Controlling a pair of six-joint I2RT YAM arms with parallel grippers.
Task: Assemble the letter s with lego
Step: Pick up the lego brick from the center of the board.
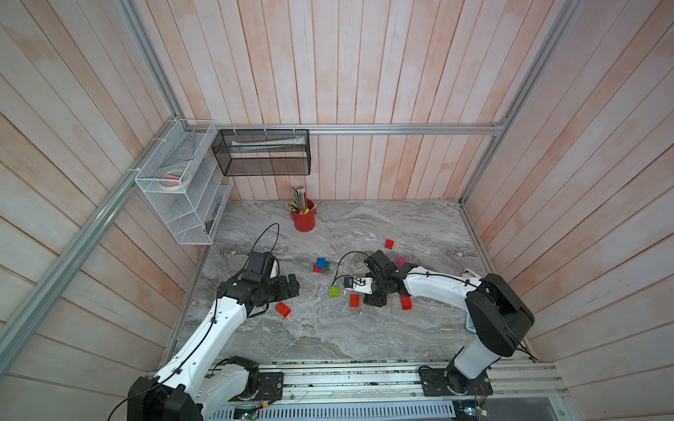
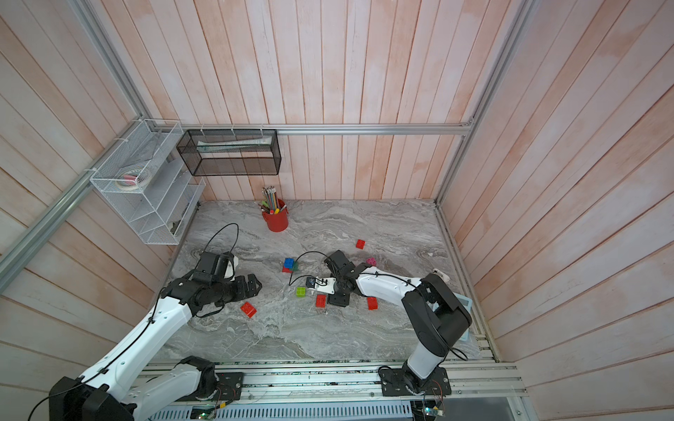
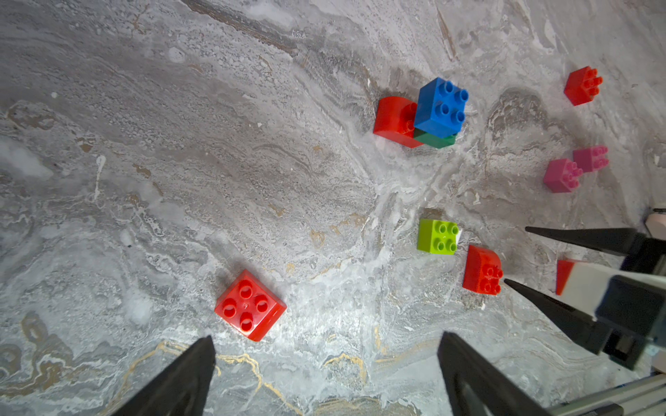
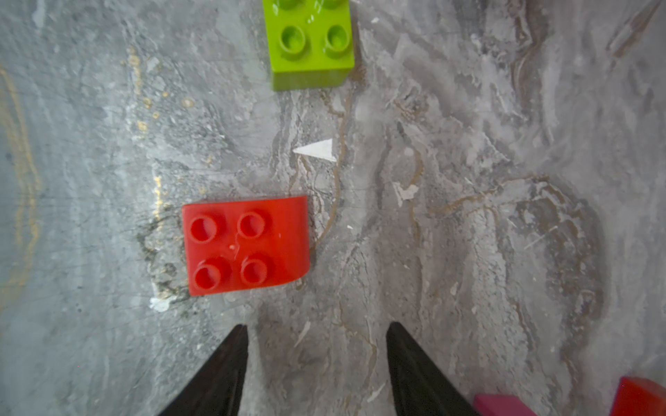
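The lego is scattered over the middle of the counter [image 1: 328, 335], clear of all four edges. A blue brick [image 3: 441, 108] is stacked on a dark green brick [image 3: 434, 140], and a curved red brick [image 3: 393, 120] touches the stack. A lime brick [image 4: 310, 43] is set apart, nearer the front edge.

The left pincer [image 3: 328, 340] is held wide, with nothing between its jaws. A square red brick [image 3: 250, 304] lies just ahead of it.

The right pincer [image 4: 319, 326] is held partly apart and empty over bare counter. A rounded red brick [image 4: 247, 245] lies studs up just beside one tip.

A pink brick [image 3: 562, 175] lies just beside a second pink brick [image 3: 591, 158], toward the right edge. A far red brick [image 1: 389, 244] is placed nearest the back edge.
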